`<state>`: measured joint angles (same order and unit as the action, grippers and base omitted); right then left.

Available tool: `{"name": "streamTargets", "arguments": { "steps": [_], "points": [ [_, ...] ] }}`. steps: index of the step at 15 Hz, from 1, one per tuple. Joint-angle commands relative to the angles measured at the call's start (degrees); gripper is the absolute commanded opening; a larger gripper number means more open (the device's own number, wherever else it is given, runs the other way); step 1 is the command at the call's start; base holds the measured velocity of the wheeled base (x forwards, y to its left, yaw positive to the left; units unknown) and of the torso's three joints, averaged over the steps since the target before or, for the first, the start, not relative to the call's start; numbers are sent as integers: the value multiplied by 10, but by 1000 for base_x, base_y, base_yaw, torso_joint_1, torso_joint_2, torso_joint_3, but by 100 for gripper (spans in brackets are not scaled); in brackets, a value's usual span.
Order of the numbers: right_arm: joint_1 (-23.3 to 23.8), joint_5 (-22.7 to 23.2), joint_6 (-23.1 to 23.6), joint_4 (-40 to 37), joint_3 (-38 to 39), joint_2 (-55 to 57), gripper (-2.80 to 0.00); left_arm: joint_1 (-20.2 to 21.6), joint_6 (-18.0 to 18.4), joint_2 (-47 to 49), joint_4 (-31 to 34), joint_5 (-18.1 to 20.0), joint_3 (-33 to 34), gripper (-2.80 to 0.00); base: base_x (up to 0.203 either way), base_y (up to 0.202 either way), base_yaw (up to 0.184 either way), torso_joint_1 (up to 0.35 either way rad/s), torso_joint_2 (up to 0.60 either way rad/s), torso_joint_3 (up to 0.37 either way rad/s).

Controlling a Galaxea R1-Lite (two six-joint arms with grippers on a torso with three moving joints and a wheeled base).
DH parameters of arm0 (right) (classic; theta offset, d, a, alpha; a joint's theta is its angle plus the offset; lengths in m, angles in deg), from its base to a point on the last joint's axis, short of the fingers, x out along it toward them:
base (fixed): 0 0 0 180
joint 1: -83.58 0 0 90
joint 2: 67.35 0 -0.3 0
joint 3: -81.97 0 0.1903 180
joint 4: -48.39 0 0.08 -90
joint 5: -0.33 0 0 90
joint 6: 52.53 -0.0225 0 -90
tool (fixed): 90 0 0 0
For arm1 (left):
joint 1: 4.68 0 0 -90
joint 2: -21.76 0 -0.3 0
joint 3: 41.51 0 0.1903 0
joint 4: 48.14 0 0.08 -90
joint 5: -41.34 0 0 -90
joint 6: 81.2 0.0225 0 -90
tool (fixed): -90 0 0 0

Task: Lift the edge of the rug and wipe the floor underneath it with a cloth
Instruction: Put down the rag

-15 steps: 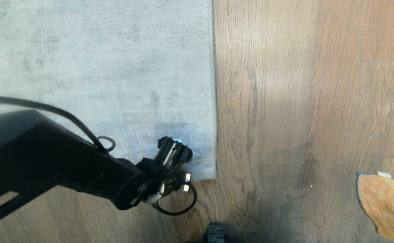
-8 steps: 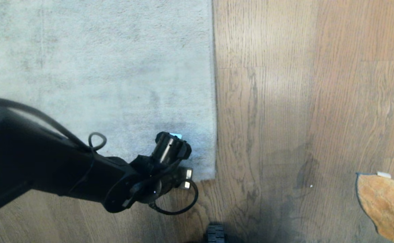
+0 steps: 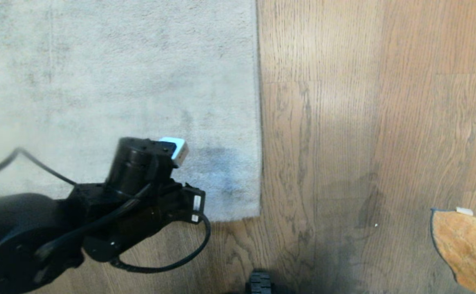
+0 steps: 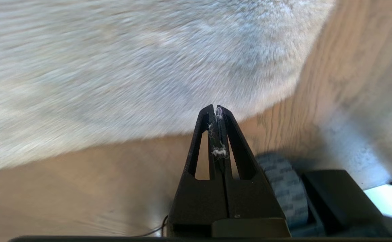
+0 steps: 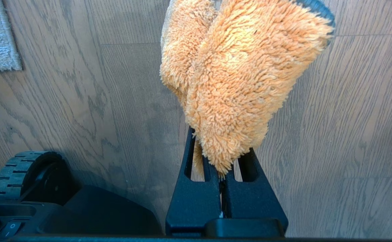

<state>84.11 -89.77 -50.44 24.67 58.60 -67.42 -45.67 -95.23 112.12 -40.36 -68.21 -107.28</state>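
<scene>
The pale grey rug [image 3: 119, 81] lies flat on the brown wood floor [image 3: 364, 122]. Its straight rug edge [image 3: 259, 122] runs down to a square near corner. My left arm [image 3: 99, 212] hangs over the rug's near border, left of that corner. In the left wrist view my left gripper [image 4: 217, 108] is shut on nothing but wisps of lint, held above the rug [image 4: 149, 67] and not touching it. My right gripper [image 5: 220, 158] is shut on the orange cloth [image 5: 243, 77], which shows at the head view's lower right as the cloth [image 3: 464, 249].
My base's ribbed wheel [image 3: 260, 283] sits at the near edge of the floor, close to the rug corner; the wheel [image 5: 17, 171] and black base housing [image 5: 91, 215] also show beside the right gripper. Bare planks stretch right of the rug.
My left arm has pulled back and to the left from the rug's near corner, and its wrist has lifted and turned. The rug stays flat. The cloth and right gripper have not moved.
</scene>
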Motion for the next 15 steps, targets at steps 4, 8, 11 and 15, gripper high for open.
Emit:
{"name": "streamTargets", "arguments": {
  "steps": [4,8,11,15],
  "points": [
    [0,0,0,0,0,1,-280,30,19,-275,-1,-1,166,-280,0,0,0,0,0,0],
    [0,0,0,0,0,1,-280,86,39,-416,-2,0,255,-280,0,0,0,0,0,0],
    [0,0,0,0,0,1,-280,160,42,-469,-9,39,267,-280,0,0,0,0,0,0],
    [0,0,0,0,0,1,-280,258,55,-543,-27,159,303,-280,0,0,0,0,0,0]
  ]
}}
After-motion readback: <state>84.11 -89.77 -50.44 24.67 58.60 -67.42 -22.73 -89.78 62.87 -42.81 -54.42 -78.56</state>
